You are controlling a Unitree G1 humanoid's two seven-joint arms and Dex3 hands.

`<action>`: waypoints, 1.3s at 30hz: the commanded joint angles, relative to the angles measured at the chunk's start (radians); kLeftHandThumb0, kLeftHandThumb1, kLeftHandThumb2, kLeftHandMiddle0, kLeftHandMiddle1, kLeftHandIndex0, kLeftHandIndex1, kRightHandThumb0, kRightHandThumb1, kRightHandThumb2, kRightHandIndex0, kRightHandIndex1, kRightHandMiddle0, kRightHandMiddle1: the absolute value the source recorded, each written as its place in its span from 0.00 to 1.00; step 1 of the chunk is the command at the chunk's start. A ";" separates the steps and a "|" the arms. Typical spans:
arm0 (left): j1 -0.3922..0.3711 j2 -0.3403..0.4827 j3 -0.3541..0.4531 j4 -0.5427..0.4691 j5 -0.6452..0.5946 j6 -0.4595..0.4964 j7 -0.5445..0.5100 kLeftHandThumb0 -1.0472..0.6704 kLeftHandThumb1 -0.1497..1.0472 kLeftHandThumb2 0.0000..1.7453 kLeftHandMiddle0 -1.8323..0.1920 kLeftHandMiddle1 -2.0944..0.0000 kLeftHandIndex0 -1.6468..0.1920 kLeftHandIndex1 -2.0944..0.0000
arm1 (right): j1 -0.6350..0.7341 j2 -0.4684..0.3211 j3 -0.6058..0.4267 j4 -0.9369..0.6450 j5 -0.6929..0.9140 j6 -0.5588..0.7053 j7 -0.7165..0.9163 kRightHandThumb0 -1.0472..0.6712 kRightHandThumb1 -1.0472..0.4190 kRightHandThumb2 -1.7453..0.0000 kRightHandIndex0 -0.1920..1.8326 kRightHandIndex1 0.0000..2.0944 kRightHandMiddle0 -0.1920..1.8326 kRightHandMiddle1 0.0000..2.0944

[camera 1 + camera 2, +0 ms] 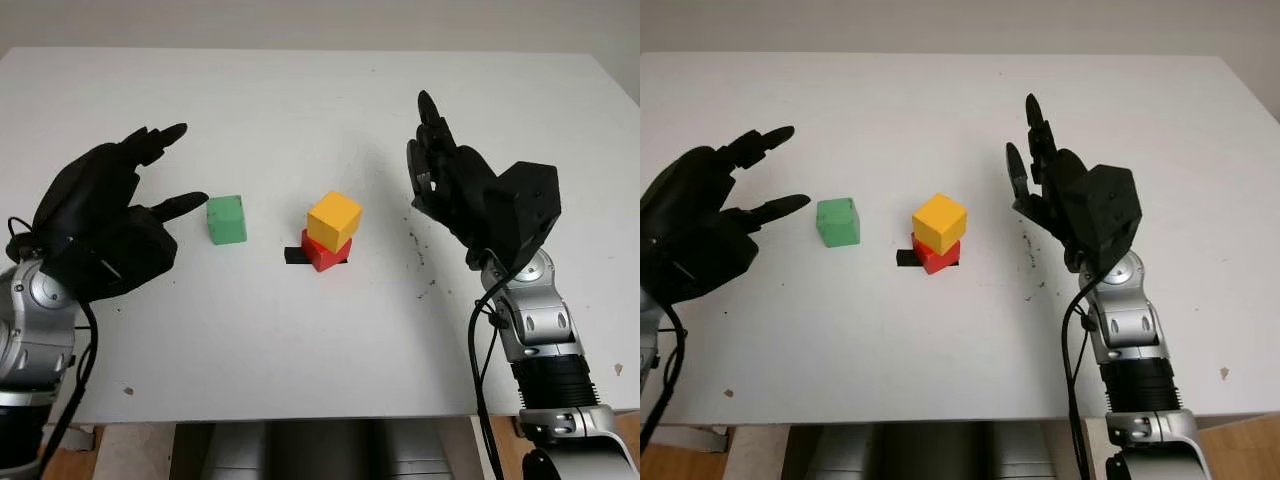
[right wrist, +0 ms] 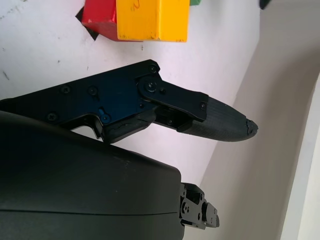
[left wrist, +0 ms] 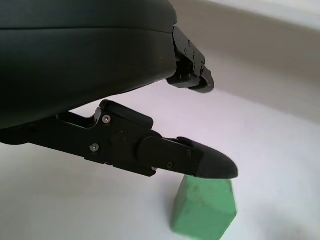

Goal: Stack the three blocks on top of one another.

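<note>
A yellow block sits on a red block near the middle of the white table, turned a little askew on it. A green block stands alone on the table to their left. My left hand is open just left of the green block, one fingertip close to it but apart. In the left wrist view the green block lies beyond that finger. My right hand is open to the right of the stack, a gap away, holding nothing. The right wrist view has the yellow block and red block past the hand.
A black tape mark lies on the table under the red block. Small dark specks dot the surface right of the stack. The table's front edge runs near my arms.
</note>
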 commanded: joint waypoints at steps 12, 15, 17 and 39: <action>-0.127 0.032 -0.123 0.110 0.071 -0.028 -0.103 0.13 0.93 0.03 0.91 0.98 0.77 0.97 | -0.017 0.028 -0.015 -0.011 0.007 0.015 -0.034 0.21 0.00 0.54 0.00 0.00 0.00 0.00; -0.143 0.035 -0.148 0.130 0.095 -0.047 -0.105 0.13 0.94 0.03 0.92 0.98 0.78 0.98 | -0.018 0.030 -0.011 -0.020 -0.001 0.027 -0.046 0.21 0.00 0.55 0.00 0.00 0.00 0.00; -0.148 0.034 -0.157 0.138 0.108 -0.060 -0.097 0.13 0.94 0.03 0.92 0.98 0.78 0.98 | -0.018 0.034 -0.010 -0.025 -0.002 0.032 -0.051 0.21 0.00 0.55 0.00 0.00 0.00 0.00; -0.126 -0.004 -0.216 0.212 0.260 -0.146 0.078 0.20 0.94 0.03 0.90 0.97 0.67 0.92 | 0.000 0.059 -0.011 -0.018 -0.006 0.017 -0.058 0.22 0.00 0.57 0.00 0.00 0.00 0.00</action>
